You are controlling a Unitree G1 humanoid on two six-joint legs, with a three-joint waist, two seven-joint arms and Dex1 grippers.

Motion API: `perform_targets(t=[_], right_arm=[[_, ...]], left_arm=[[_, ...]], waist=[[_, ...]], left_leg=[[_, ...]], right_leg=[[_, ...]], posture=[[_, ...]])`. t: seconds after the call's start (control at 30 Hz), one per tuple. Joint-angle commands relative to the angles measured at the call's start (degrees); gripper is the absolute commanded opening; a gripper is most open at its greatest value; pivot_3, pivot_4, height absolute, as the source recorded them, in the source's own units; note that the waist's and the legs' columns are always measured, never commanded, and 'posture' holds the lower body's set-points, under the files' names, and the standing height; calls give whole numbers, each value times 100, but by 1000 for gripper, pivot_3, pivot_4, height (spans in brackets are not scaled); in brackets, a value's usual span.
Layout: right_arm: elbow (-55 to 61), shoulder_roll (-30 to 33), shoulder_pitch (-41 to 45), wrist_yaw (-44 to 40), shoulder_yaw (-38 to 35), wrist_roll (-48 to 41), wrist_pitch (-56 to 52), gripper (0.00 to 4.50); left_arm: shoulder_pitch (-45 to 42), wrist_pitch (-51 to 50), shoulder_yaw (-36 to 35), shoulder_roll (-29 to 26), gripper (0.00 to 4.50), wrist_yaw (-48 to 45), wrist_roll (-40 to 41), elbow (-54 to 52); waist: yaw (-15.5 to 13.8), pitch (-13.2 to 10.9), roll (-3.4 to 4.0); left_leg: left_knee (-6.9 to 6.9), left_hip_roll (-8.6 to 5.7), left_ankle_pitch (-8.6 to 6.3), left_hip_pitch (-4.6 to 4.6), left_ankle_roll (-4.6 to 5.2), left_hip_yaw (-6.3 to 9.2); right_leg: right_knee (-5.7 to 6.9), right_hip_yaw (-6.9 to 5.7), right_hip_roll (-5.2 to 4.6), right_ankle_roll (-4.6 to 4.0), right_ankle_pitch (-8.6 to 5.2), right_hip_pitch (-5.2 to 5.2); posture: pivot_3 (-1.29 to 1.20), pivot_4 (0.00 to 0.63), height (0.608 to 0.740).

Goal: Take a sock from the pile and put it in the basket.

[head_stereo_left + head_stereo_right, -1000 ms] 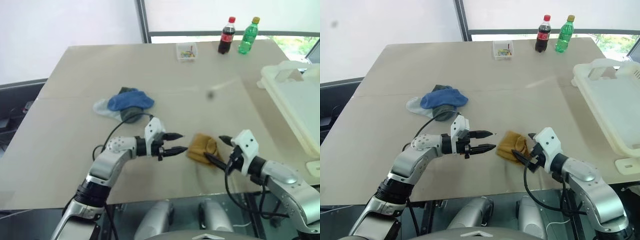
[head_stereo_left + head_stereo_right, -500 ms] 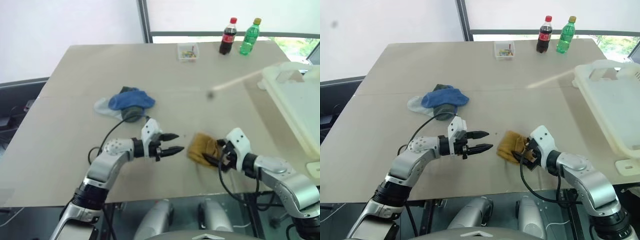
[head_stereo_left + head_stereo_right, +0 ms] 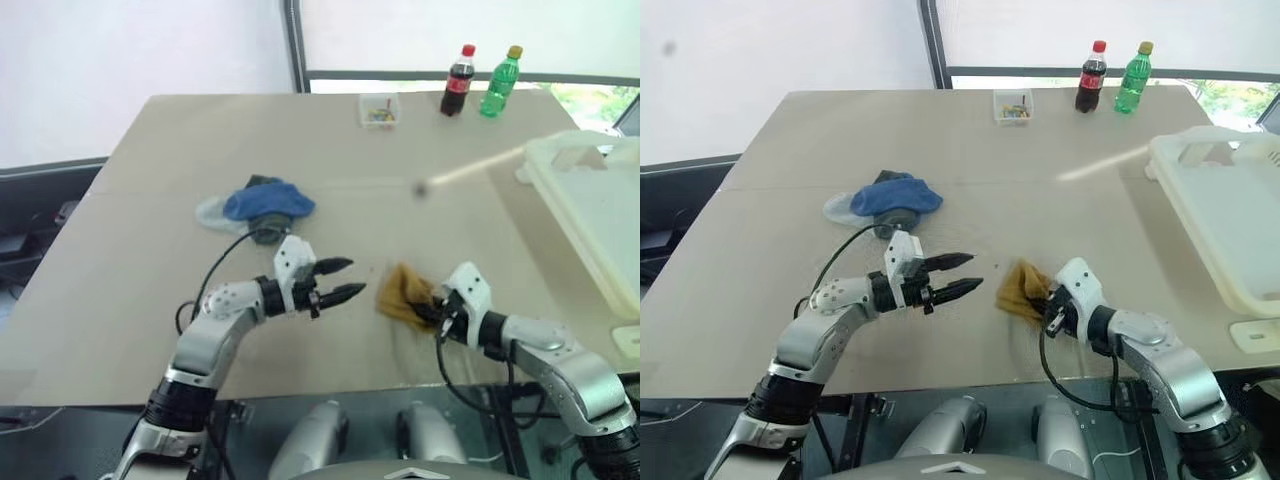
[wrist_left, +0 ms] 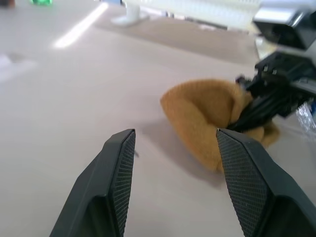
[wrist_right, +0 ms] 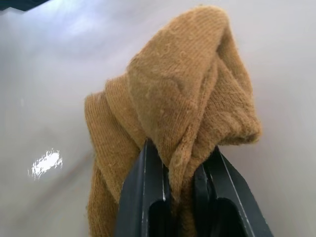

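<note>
Basket (image 3: 1230, 215) apart from pinched mustard sock (image 5: 182, 98).

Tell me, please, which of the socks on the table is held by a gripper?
The mustard-yellow sock, lying apart from the pile, pinched in the right gripper; the blue, grey-green and pale socks are untouched.
</note>
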State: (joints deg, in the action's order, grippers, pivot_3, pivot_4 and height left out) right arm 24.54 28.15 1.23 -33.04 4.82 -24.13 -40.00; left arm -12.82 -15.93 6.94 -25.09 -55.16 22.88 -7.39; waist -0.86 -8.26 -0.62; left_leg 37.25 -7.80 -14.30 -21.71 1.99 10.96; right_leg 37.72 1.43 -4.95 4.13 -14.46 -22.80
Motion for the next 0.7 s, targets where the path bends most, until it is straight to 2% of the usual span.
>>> perform_targets(t=[0.03, 0.1, 0.2, 0.33, 0.4, 0.5, 0.7], right_arm=[[174, -208, 132, 393, -928, -400, -42, 12], [283, -309, 350, 632, -1434, -665, -117, 12], [118, -284, 1157, 1387, -2533, -1050, -386, 12], [-1133, 97, 2518, 2595, -3516, -662, -459, 12], [-1955, 319, 3014, 2892, -3676, -392, -263, 12], [-3488, 749, 3521, 2536, -3440, -57, 113, 12], [-6911, 1134, 4758, 2121, -3347, 280, 1107, 12]], left_arm=[[-19, 152, -145, 13, 2753, -209, 282, -249], [-85, 183, -163, 47, 2753, -263, 379, -285], [-320, 138, -153, 154, 2753, -196, 444, -283], [-472, 101, -41, 299, 2753, -158, 426, -168], [-466, 148, 37, 353, 2753, -166, 371, -117], [-499, 193, 116, 488, 2753, -87, 306, -89], [-548, 154, 71, 598, 2753, 24, 294, -59]], waist=[[-1, -8, 11], [1, -9, 12], [10, -22, 27], [3, -22, 28], [2, -22, 27], [19, -22, 28], [159, -24, 31]], left_leg=[[0, 0, 1, -7, 1, -6], [-1, -1, 3, -28, 1, -12], [-5, 0, 16, -52, -21, -25], [-4, -2, 18, -68, -23, -29], [-6, -2, 17, -70, -22, -30], [-7, 0, 17, -81, -19, -38], [-7, 3, 10, -78, -5, -99]], right_leg=[[3, 1, 1, -1, 1, -12], [11, 8, 1, -2, 2, -41], [22, 21, 1, -3, 3, -74], [21, 21, 1, -4, 3, -89], [19, 21, 1, -5, 3, -90], [14, 26, 1, -6, 2, -101], [20, 83, 2, -4, 4, -115]], posture=[[0, 150, 729], [0, 150, 729], [0, 150, 729], [0, 150, 729], [0, 150, 729], [0, 150, 729], [0, 150, 729]])
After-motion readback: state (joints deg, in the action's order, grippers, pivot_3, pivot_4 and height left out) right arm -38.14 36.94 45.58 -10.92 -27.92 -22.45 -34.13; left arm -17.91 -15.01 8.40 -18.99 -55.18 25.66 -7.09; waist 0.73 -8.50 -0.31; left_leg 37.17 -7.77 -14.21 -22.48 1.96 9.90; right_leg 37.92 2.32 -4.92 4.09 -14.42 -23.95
